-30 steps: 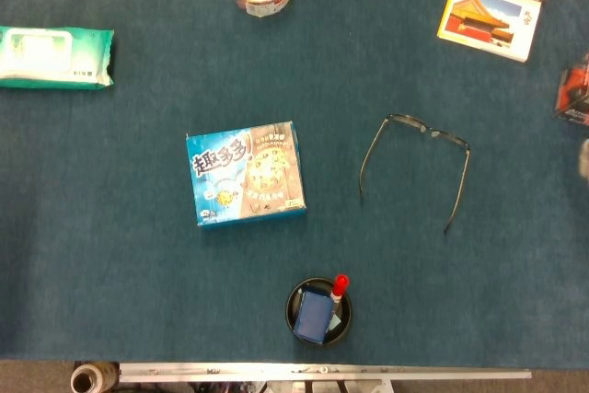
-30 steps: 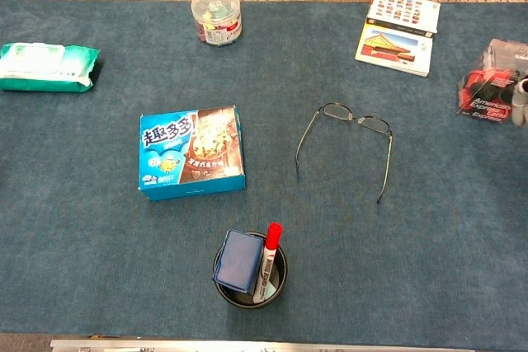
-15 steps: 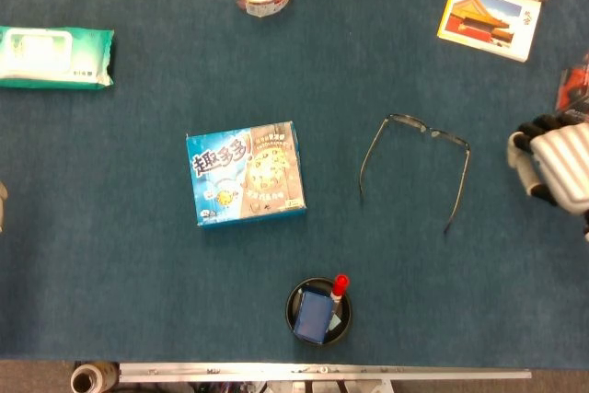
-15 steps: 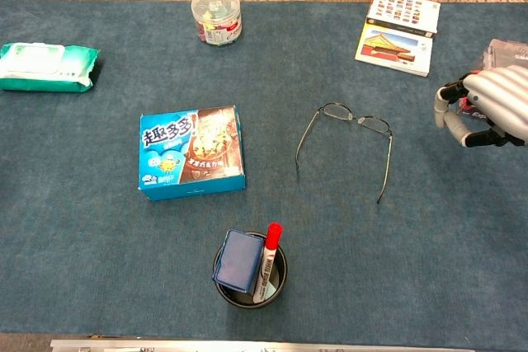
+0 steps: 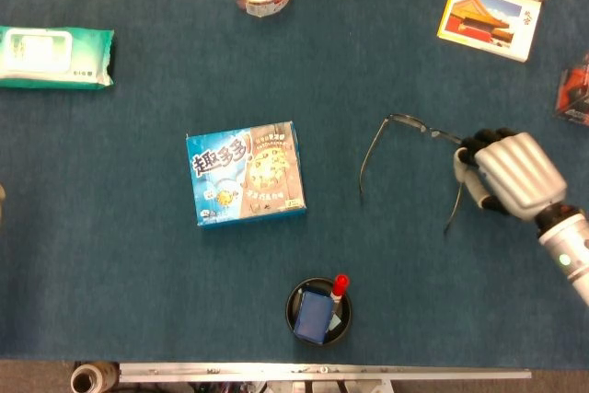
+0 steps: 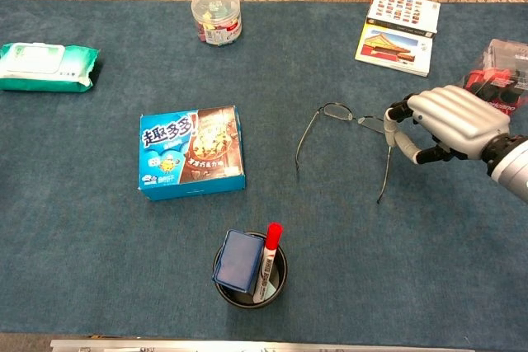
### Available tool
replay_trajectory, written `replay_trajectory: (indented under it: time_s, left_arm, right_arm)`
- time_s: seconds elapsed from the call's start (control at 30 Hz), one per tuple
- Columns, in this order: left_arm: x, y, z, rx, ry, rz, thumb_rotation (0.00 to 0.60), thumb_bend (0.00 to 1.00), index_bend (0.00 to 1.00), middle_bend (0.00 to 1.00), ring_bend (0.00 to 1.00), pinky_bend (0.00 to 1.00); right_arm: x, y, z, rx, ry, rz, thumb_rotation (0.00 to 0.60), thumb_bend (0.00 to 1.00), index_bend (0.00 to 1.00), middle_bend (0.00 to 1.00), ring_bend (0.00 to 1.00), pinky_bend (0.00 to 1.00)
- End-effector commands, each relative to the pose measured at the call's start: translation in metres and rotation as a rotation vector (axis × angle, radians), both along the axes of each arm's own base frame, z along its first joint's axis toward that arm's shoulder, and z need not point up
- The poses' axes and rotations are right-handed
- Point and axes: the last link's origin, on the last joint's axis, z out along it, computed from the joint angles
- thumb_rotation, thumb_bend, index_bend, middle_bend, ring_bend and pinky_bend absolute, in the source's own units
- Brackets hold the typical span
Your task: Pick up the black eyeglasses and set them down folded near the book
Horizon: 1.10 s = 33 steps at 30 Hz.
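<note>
The right hand [image 5: 511, 174] covers one hinge of the black eyeglasses [image 5: 398, 138]; contact cannot be told.

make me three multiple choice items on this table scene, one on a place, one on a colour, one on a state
1. Where does the open picture book lie?
A. far right corner
B. near left corner
C. in the cup

2. What colour is the cap of the marker in the round black cup?
A. green
B. red
C. yellow

3. How do the thin black-framed eyeglasses lie?
A. folded shut
B. unfolded, arms spread
C. lifted off the table

Answers: 1 A, it sits past the eyeglasses at upper right. 2 B, the cap shows red. 3 B, both arms stretch out on the blue cloth, with the right hand at their right end.
</note>
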Motion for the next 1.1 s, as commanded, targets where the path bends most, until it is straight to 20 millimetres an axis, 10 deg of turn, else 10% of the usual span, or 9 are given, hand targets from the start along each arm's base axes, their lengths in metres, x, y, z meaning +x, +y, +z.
replay_trajectory:
  time_s: [0.03, 0.53, 1.1]
  left_arm:
    - [0.0, 0.0, 0.0, -0.002, 0.001, -0.001, 0.6, 0.48, 0.52, 0.45, 0.37, 0.46]
    - [0.0, -0.001, 0.002, 0.006, -0.006, -0.002, 0.6, 0.48, 0.52, 0.45, 0.37, 0.46]
    - [0.0, -0.001, 0.002, 0.007, -0.004, 0.0, 0.6, 0.48, 0.52, 0.45, 0.37, 0.46]
  right_arm:
    - [0.002, 0.0, -0.006, 0.018, -0.003, 0.003, 0.6, 0.54, 0.57, 0.46, 0.33, 0.39]
    - [-0.001, -0.001, -0.025, 0.198, -0.008, -0.081, 0.6, 0.54, 0.24, 0.2, 0.12, 0.29]
    - [0.002, -0.004, -0.026, 0.219, -0.066, -0.101, 0.6, 0.54, 0.23, 0.19, 0.11, 0.28]
